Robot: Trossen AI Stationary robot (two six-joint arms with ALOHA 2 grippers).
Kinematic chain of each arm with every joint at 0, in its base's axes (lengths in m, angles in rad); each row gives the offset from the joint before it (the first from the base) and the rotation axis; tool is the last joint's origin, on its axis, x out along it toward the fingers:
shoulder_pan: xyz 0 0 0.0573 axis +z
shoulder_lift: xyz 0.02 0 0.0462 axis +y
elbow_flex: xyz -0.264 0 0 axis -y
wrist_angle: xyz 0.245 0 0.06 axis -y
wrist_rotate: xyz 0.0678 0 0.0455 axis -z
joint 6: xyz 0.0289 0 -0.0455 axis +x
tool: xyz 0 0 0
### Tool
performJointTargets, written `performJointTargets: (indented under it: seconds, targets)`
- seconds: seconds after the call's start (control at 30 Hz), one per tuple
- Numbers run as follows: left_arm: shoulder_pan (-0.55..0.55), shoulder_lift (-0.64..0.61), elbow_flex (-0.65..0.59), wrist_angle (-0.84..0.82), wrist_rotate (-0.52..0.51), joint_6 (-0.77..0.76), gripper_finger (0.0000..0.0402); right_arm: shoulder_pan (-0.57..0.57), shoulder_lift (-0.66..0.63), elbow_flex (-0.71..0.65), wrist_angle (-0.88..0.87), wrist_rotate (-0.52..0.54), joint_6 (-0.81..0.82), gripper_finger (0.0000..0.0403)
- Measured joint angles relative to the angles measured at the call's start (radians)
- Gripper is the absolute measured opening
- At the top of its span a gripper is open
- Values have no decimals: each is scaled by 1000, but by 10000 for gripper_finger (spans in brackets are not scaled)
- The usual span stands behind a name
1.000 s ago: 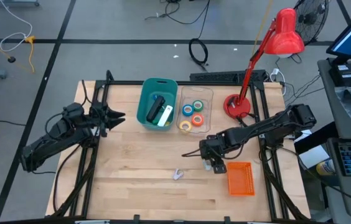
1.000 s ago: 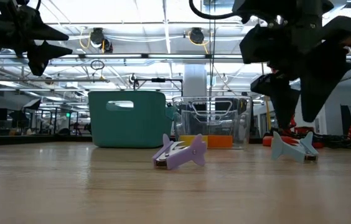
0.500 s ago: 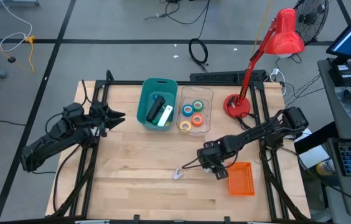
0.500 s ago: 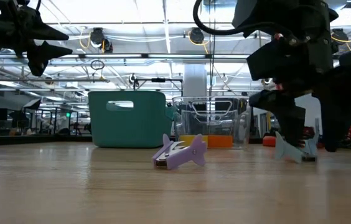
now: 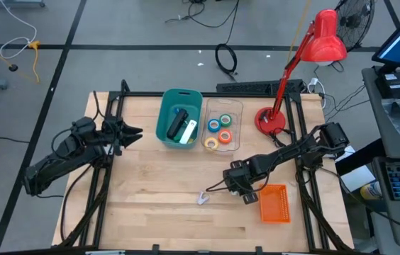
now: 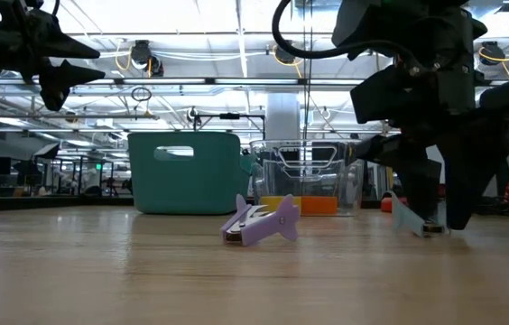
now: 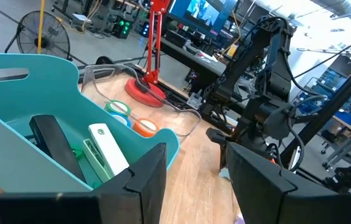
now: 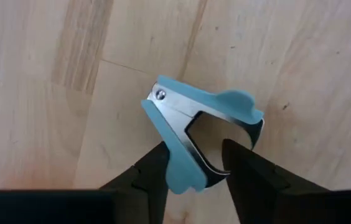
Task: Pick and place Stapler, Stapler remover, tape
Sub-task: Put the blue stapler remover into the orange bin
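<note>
A blue staple remover (image 8: pixel 200 127) lies on the wooden table (image 5: pixel 150 212) at the near right, and my right gripper (image 8: pixel 194 163) has come down over it and is closing on it. A purple staple remover (image 5: pixel 202 199) lies flat on the table to its left. The black stapler (image 5: pixel 176 124) lies in the teal bin (image 5: pixel 163 113), and tape rolls (image 5: pixel 220 131) sit in a clear tray beside it. My left gripper (image 5: pixel 137 133) waits raised at the table's left, open, holding nothing. My right gripper is closing on the blue staple remover with its two fingers, at one blue handle wing (image 8: pixel 180 175) and the steel claw (image 8: pixel 213 167) beside it. The fingers come from above, pointing steeply down. The remover lies flat on the table.
An orange mesh basket (image 5: pixel 273 203) sits just right of my right gripper near the table's front. A red desk lamp (image 5: pixel 271 120) stands at the far right. The teal bin also holds a white object (image 7: pixel 108 148). Bare wood spreads across the table's near left.
My right gripper has sunk toward the table's near edge onto the blue staple remover. Its fingers have drawn together around the remover. The remover has stayed on the table.
</note>
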Motion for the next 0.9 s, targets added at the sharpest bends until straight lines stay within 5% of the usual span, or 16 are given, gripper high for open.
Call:
performJointTargets:
  seconds: [0.6,0.9]
  targets:
    - [0,0,0,0,-1,-3,168,-12,-20,3,-1,-2,43,109]
    - [0,0,0,0,-1,-3,168,-43,-150,18,-10,3,153,115]
